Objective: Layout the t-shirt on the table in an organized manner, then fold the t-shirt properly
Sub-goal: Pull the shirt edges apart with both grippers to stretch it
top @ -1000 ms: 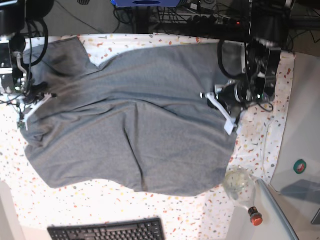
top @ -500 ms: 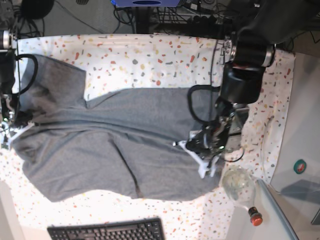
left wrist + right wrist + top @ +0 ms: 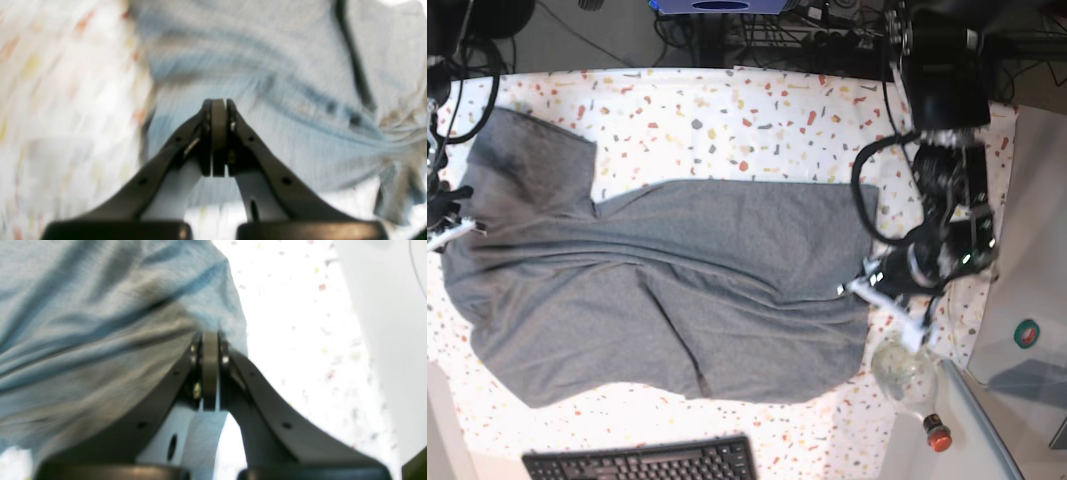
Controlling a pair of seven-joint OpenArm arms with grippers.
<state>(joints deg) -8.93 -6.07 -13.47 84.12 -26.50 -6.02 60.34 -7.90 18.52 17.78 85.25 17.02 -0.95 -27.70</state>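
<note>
Arms apart, end effectors [image 3: 882, 293] closed and empty above the t-shirt [image 3: 677, 300].

T-shirt [image 3: 677, 290]: plain heather grey. Surface [image 3: 727, 120]: white cloth, flecked red, orange, yellow, grey. Keyboard [image 3: 642, 462]: black. Bottle [image 3: 907, 375]: clear, red cap.

No text, label, brand, number or sign could be read anywhere: the keyboard [image 3: 642, 460] keys were too small to make out, and the wrist views were blurred.
</note>
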